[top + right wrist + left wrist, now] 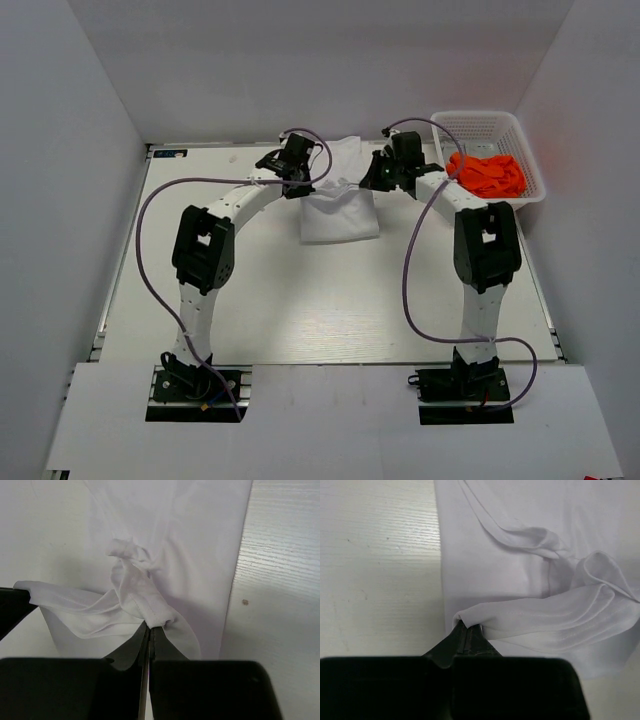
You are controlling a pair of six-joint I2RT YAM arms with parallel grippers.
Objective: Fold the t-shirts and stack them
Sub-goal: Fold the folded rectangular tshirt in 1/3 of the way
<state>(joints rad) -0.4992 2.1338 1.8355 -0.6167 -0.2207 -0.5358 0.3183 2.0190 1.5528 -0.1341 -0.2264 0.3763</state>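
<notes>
The white t-shirt [340, 212] lies partly folded at the far middle of the table. My left gripper [296, 186] is shut on a bunched fold at its left side; in the left wrist view [465, 627] the cloth [520, 555] lifts off the layer below. My right gripper [372, 183] is shut on a hemmed fold at its right side, seen pinched in the right wrist view [152, 626] with the shirt [200, 540] beneath. The orange t-shirt [487, 174] lies crumpled in the basket.
The white lattice basket [482, 126] stands at the far right by the wall. Grey walls enclose the table [300, 300] on three sides. Purple cables loop from both arms over the table.
</notes>
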